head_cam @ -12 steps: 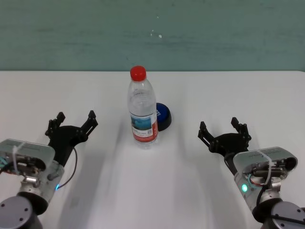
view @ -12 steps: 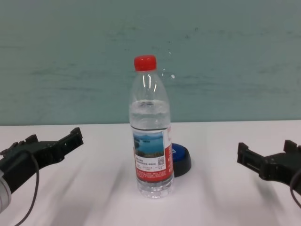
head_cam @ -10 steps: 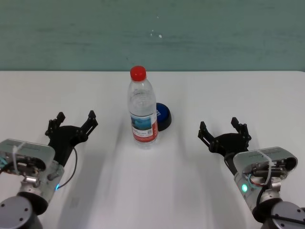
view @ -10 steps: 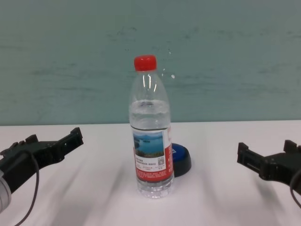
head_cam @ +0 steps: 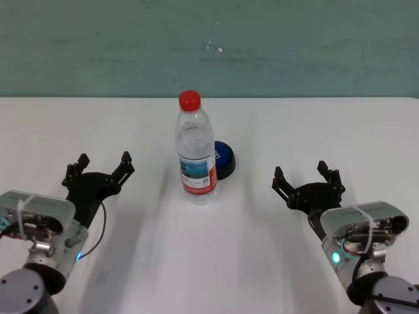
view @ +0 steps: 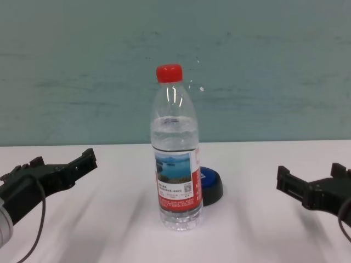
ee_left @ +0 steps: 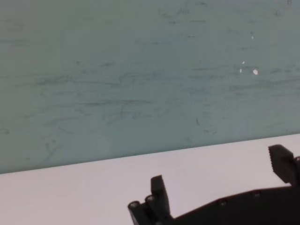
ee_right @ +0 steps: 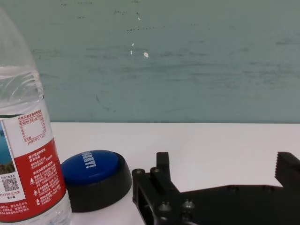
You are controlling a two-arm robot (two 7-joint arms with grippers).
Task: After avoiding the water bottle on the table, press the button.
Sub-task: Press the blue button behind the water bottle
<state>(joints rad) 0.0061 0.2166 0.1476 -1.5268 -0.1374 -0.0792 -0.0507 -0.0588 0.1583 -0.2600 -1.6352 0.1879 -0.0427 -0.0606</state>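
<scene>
Across the white tabletop (head_cam: 275, 124), both my grippers wait spread apart with the bottle and button between them.

From left to right: my left gripper (head_cam: 101, 163) sits low over the near left of the tabletop, fingers splayed wide and holding nothing. Near the middle the water bottle (head_cam: 195, 149) stands upright, red cap on top. Just behind it and slightly to its right sits the button (head_cam: 224, 159), its blue dome partly hidden by the bottle in the head view and appearing to touch the bottle's base. Well apart on the right, my right gripper (head_cam: 306, 178) hovers low, fingers likewise spread and empty, pointing toward the far wall.
</scene>
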